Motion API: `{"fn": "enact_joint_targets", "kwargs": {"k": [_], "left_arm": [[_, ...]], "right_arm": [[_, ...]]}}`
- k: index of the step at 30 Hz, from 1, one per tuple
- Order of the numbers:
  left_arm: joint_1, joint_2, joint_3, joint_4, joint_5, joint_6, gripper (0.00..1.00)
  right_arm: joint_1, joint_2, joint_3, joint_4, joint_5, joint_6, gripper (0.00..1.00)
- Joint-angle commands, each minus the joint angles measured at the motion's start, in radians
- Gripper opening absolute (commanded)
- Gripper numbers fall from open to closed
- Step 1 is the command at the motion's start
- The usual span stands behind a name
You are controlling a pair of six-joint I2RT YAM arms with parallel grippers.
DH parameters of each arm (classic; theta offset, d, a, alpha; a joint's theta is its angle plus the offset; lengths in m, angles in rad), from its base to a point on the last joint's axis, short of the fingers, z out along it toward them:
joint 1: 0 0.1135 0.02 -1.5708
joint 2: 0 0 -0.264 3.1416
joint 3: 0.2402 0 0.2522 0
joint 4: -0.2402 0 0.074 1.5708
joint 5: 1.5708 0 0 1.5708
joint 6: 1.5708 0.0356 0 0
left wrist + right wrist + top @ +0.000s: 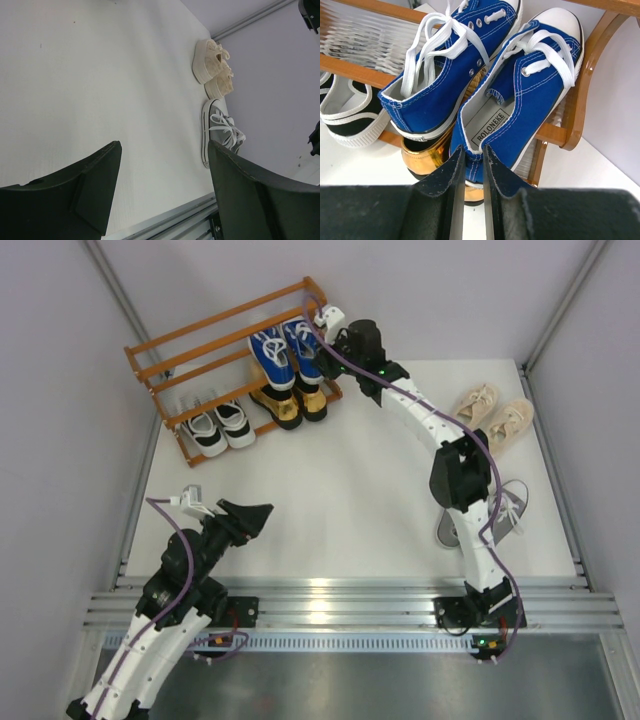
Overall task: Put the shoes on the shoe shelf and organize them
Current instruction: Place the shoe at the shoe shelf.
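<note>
The shoe shelf (200, 335) stands at the back left. Two blue sneakers (270, 355) lean on its right half, above the gold loafers (282, 407). My right gripper (471, 150) is shut on the heel collar of the right blue sneaker (530, 95), which rests against the slats. Black-and-white sneakers (220, 427) sit on the lowest tier at the left. Beige lace-ups (495, 412) lie at the right on the table. A grey sneaker (220, 132) lies close behind my right arm. My left gripper (250, 515) hovers open over bare table at the front left.
Metal rails (340, 600) run along the near edge. Grey walls close in the left, back and right sides. The shelf's wooden end post (582, 85) stands right beside the held sneaker. The upper slats (225, 320) carry nothing at the left.
</note>
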Motion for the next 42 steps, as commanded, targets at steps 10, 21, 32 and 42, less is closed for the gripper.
{"fn": "enact_joint_targets", "kwargs": {"k": [10, 21, 32, 42], "left_arm": [[0.002, -0.010, 0.037, 0.018, -0.009, -0.011, 0.75], [0.002, 0.048, 0.044, 0.121, -0.038, 0.035, 0.75], [0.003, 0.546, 0.198, 0.456, -0.132, 0.155, 0.55], [0.158, 1.111, 0.582, 0.589, -0.048, 0.135, 0.12]], "right_arm": [[0.035, 0.012, 0.057, 0.116, -0.007, 0.002, 0.23], [0.020, -0.101, -0.012, 0.084, -0.069, -0.032, 0.66], [-0.064, -0.374, -0.240, 0.007, -0.235, -0.046, 0.99], [-0.311, -0.859, -0.975, 0.124, -0.498, -0.047, 0.99]]}}
